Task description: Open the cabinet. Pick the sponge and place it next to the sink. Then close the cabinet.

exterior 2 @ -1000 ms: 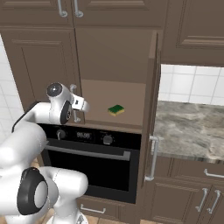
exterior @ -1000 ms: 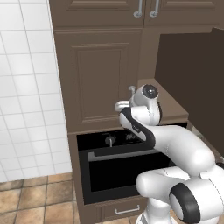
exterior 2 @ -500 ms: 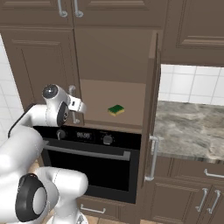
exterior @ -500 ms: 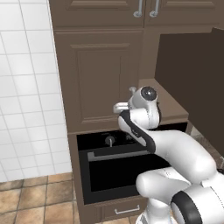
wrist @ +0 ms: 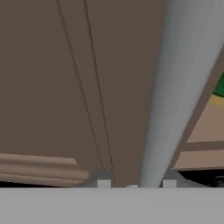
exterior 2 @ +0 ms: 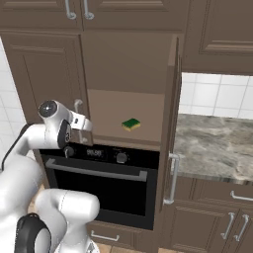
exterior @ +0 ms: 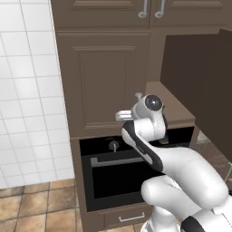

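Straddles the middle of the left door's long silver handle (wrist: 175,87) with the gripper (wrist: 136,184): fingertips a little apart, the bar between them, a sliver of gap showing on one side, so loosely around the bar rather than clamped on it, and carrying nothing. Sits at the middle of that handle (exterior 2: 76,106) in the right base view too, gripper (exterior 2: 84,123) above its foot, above the black oven (exterior 2: 99,183). Shows the cabinet (exterior 2: 44,74) half opened: right of the handle, one door swung wide, the brown shelf (exterior 2: 113,106) bare to view. Finds the sponge (exterior 2: 131,124) flat on that shelf, to the right of the handle and deeper in, about level with the handle's foot, long side running roughly across and slightly slanted; peeks green at the edge of the hand view (wrist: 220,85). Calls, probably, for pulling the left door further open by the bar. Against a second ago: jaws loosened from shut, elbow swung further left of the handle, gripper barely shifted, left door swung a little open, sponge unmoved.
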Controlling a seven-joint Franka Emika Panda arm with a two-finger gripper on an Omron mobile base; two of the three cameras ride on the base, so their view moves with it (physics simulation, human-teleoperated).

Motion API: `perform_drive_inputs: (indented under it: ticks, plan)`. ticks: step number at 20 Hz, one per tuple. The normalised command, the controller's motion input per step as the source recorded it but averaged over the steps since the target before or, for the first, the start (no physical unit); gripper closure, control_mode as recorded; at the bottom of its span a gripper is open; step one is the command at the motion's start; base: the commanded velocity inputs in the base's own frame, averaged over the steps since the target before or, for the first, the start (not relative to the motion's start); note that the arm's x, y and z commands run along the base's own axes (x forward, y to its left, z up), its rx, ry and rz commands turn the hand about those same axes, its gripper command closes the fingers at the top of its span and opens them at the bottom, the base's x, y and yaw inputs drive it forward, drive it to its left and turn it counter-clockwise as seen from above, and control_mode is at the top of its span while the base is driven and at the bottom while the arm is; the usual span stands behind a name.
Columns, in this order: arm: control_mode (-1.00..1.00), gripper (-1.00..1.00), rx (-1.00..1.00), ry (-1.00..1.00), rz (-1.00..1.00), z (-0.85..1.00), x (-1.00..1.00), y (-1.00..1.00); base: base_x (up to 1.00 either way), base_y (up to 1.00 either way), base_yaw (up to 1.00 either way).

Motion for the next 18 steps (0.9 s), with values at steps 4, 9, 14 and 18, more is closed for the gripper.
perform_drive_inputs:
  ticks: [4, 9, 14, 18]
  plan:
    - [-1.0, 1.0, 0.01, -0.02, 0.02, -0.01, -0.24, 0.24, 0.0, 0.0, 0.0]
    - [-1.0, 1.0, 0.05, -0.03, 0.07, -0.07, -0.33, 0.29, 0.0, 0.0, 0.0]
    - [-1.0, 1.0, 0.07, -0.04, 0.11, -0.02, -0.39, 0.32, 0.0, 0.0, 0.0]
    - [-1.0, 1.0, 0.07, -0.04, 0.14, -0.02, -0.46, 0.32, 0.0, 0.0, 0.0]
